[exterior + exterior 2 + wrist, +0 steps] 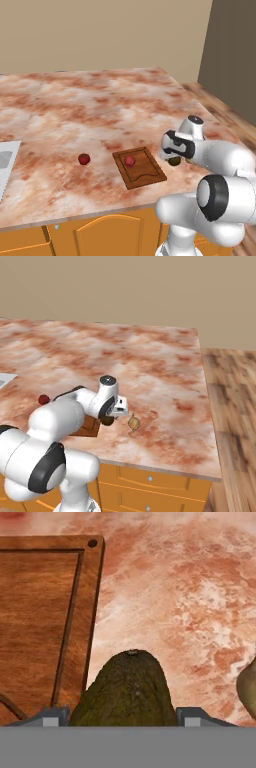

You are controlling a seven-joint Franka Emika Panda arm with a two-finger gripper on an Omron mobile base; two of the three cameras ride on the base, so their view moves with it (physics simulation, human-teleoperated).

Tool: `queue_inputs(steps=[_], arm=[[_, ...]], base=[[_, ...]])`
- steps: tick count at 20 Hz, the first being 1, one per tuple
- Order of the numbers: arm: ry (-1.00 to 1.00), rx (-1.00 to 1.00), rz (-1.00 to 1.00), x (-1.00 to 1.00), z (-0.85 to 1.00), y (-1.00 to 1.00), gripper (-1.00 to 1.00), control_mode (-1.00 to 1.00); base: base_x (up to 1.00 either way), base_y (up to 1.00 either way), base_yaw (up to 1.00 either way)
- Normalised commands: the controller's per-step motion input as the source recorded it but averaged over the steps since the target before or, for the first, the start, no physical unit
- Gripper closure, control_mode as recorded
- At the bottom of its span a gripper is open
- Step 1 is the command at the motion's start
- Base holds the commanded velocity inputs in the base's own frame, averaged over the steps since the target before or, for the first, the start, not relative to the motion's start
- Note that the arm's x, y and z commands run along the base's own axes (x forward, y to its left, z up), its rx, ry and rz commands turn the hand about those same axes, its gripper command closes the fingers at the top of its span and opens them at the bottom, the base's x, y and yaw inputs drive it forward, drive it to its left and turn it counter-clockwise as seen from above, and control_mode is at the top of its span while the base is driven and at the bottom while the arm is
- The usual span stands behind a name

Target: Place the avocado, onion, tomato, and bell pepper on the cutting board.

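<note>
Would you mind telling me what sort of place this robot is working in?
Most likely a kitchen: a marbled reddish counter over orange wooden cabinets, with a cutting board and vegetables such as an avocado on top.

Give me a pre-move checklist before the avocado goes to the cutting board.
1. Avocado sits between the fingertips of the pincer: ok.
2. Pincer firmly clamped on the avocado: cannot tell.
3. Avocado lifted off the counter: cannot tell.
4. Cutting board has bare wood near the avocado: ok.
5. Red vegetable already on the board, away from the near edge: ok.
6. Onion lies apart from the pincer, on the side away from the board: ok.
</note>
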Motion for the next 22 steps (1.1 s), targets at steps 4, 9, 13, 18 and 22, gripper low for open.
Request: queue_inputs(steps=[4,9,13,18,22], arm=[[0.08,0.09,0.17,0.00,0.51,0.74,1.00,-1.00],[0.05,0.05,0.17,0.00,0.17,0.59,1.00,-1.00],[0.00,0.00,0.12,0.03,0.00,0.26,1.00,-1.00],[0.00,0.00,0.10,0.25,-0.09,0.05,1.00,-1.00],[0.00,0.00,0.09,0.36,-0.03,0.01,1.00,-1.00]], base=[[0.00,0.00,0.00],[0.00,0.00,0.00],[0.00,0.00,0.00],[0.00,0.00,0.00],[0.00,0.00,0.00]])
